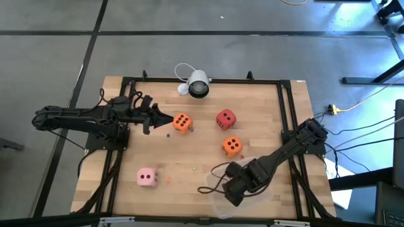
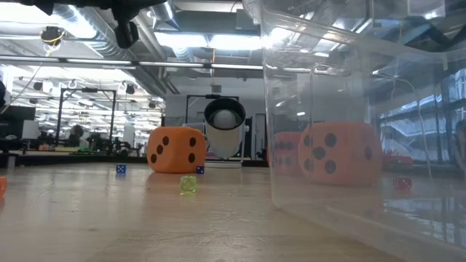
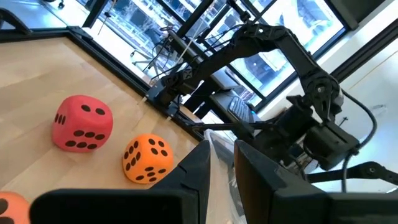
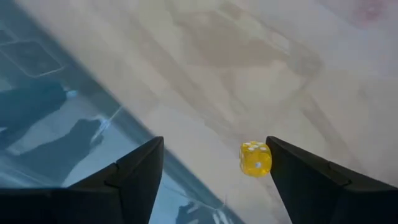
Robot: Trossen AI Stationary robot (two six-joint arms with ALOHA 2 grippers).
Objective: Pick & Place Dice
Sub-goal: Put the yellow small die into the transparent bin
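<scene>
Four dice — two orange (image 1: 182, 123) (image 1: 231, 146), one red (image 1: 225, 119), one pink (image 1: 147, 178) at 7 o'clock; bench (image 1: 265, 107) middle open. Right end effector (image 4: 214, 165) spread wide over the clear tub (image 2: 364, 145), left end effector (image 1: 165, 118) nearly together, empty.

A robotics lab or workshop: exposed ceiling ducts (image 2: 95, 14) (strip-lit), cluttered benches (image 2: 65, 145) behind, concrete floor (image 1: 50, 38) around the tabletop (image 1: 189, 173).

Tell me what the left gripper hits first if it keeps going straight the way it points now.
Likely the right arm: in the high view the left gripper, fingers nearly together, points right at it. It is high and almost level, so it would pass well above the nearest orange die.
</scene>
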